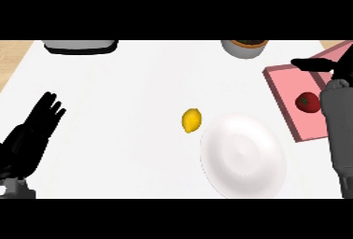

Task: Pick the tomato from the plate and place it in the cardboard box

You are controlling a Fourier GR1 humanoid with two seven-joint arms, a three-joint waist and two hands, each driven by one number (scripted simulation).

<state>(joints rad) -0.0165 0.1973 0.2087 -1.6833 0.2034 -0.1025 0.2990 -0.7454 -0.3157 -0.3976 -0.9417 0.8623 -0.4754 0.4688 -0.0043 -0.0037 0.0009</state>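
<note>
Red against the pink floor of the cardboard box, the one tomato already lies inside it, off the single white plate. It sits just below and left of the right hand, whose fingers look straight and hold nothing; that hand is about as near as the left hand, open and resting at the left edge. One lemon lies on the white desk beside the plate.

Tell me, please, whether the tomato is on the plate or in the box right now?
In the box. The tomato lies inside the pink box at the right, and the white plate holds nothing.
</note>
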